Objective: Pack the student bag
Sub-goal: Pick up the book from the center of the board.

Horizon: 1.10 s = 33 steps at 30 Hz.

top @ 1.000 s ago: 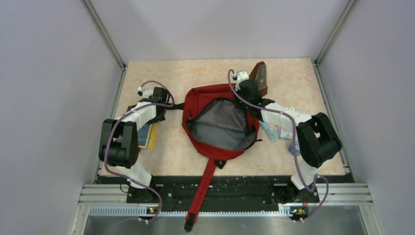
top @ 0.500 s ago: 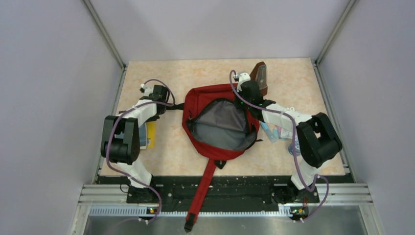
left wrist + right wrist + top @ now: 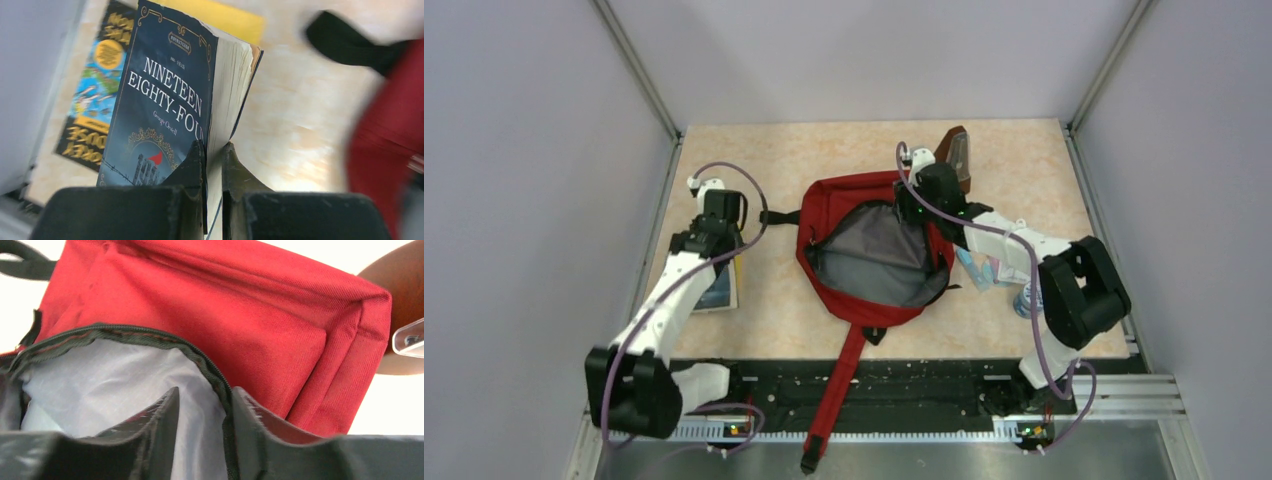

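Two books show legible print in the left wrist view; the upper paperback point(image 3: 165, 100) has a dark-blue cover reading "NINETEEN EIGHTY-FOUR", the last letter lost at the cover's curled edge, with "George Orwell" in small script below; the lower book point(image 3: 92, 95), yellow and black, carries inverted lettering cut off at its edges; a yellow cover point(image 3: 235, 20) lies beyond them.

Left gripper point(image 3: 212, 150): fingers nearly together, pinching the paperback's front cover and some pages.

Student bag point(image 3: 874, 255): dark red with grey lining and black zipper, lying at the middle of the table point(image 3: 824, 150), mouth gaping upward; its long red strap point(image 3: 839, 385) trails over the near edge.

Right gripper point(image 3: 202, 400): opening around the bag's far-right zipper rim, one finger on lining, one on red fabric.

Brown object point(image 3: 954, 155) beyond the bag is half hidden by the right arm; pale items point(image 3: 984, 270) under that arm are indistinct; the bag is blurred in the left wrist view.
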Each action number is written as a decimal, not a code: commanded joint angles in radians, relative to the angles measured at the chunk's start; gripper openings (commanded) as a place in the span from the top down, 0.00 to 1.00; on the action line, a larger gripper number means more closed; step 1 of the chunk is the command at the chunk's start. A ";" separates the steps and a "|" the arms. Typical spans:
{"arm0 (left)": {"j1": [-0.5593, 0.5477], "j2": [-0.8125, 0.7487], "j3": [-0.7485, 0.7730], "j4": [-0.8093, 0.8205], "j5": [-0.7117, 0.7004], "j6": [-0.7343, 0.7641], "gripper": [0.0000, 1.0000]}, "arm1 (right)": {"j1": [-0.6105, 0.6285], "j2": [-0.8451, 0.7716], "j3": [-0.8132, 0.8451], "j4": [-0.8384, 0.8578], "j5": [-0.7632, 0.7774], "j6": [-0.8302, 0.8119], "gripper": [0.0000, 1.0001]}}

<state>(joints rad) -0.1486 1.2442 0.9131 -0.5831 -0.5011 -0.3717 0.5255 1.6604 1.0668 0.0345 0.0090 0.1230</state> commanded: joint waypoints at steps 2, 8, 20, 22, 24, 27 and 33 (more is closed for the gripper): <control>-0.047 -0.228 -0.042 0.182 0.398 -0.028 1.00 | -0.007 -0.096 0.007 -0.030 -0.119 0.015 0.44; -0.217 -0.253 0.038 0.134 0.416 -0.013 1.00 | -0.007 -0.180 -0.014 -0.094 -0.243 0.023 0.30; -0.498 -0.226 0.072 0.298 0.474 -0.037 1.00 | -0.006 -0.531 -0.220 0.034 -0.308 0.319 0.22; -0.536 -0.197 0.073 0.310 0.488 0.003 1.00 | -0.007 -0.576 -0.280 0.099 -0.289 0.450 0.22; -0.583 -0.164 0.072 0.322 0.491 0.038 1.00 | -0.007 -0.605 -0.328 0.152 -0.302 0.559 0.21; -0.659 -0.114 0.067 0.348 0.481 0.075 1.00 | -0.006 -0.621 -0.387 0.224 -0.342 0.688 0.16; -0.750 -0.042 0.038 0.449 0.519 0.082 1.00 | 0.034 -0.605 -0.417 0.190 -0.307 0.713 0.10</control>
<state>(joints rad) -0.8505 1.1904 0.9287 -0.3492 -0.0456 -0.3080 0.5362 1.0554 0.6518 0.1768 -0.3054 0.7532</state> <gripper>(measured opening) 0.067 0.887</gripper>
